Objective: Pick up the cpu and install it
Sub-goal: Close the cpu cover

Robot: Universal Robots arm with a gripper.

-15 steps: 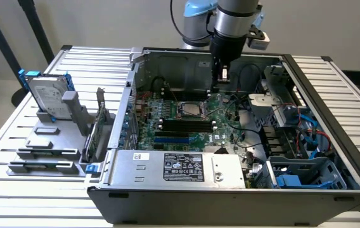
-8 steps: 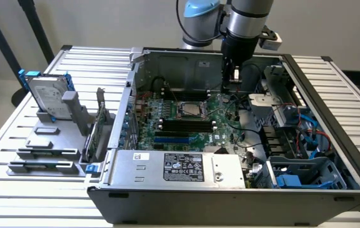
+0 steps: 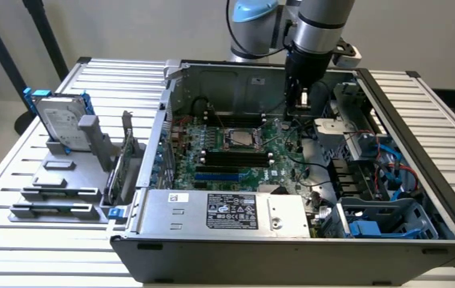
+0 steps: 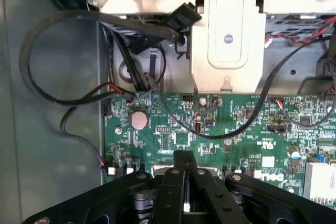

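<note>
My gripper (image 3: 294, 113) hangs inside the open computer case, low over the back part of the green motherboard (image 3: 244, 159). In the wrist view its black fingers (image 4: 176, 169) are pressed together with nothing between them, so the gripper (image 4: 184, 157) is shut and empty. The square processor socket (image 3: 239, 139) lies on the board toward the exterior view's left of the gripper. A small flat pale grey square (image 3: 51, 179) lies in the processor socket, near the gripper. It may be the cpu, but I cannot tell for sure.
A silver hard drive with a blue frame (image 3: 59, 120) stands upright on the holder blocks (image 3: 55, 210). Black cables (image 4: 63, 98) loop beside the motherboard. A metal bracket (image 4: 226, 40) and a drive cage (image 3: 380, 216) crowd the case's right side. The power supply (image 3: 223, 210) sits at the front.
</note>
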